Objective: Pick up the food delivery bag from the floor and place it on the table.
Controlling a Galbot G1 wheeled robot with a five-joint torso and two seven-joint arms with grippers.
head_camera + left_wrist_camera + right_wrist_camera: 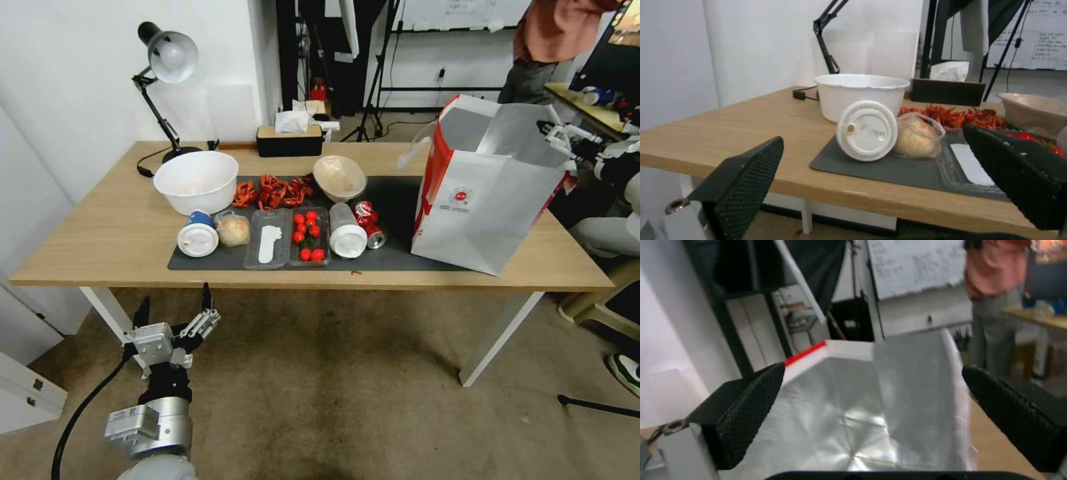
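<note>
On the right end of the desk [93, 227] we have the food delivery bag [480, 213] standing upright, base partly on the dark grey mat [393, 200] and partly on bare wood, mouth open, silver foil lining [853, 413] showing. Our right tool [559, 137] sits at the bag's top right rim; from the right wrist view its fingers [751, 410] are spread wide with the foil interior between them and nothing clamped. We can't tell whether a pad touches the rim. Our left tool [175, 308] hangs low in front of the desk's left front edge, above the floor [347, 400], fingers [746, 183] wide apart, holding nothing. Rest of the mat is cluttered: a white bowl [196, 180] at the back left, a lidded cup [197, 235] on its side with a bagged bun [233, 230] just beside it, a clear tray [268, 240], a tray of cherry tomatoes [308, 235], a second tipped cup [347, 232], crushed red cans [368, 223], a heap of red crayfish [273, 192], a beige bowl [339, 177]. Behind the mat are a black tissue box [290, 141] and a desk lamp [167, 60] at the back left.
</note>
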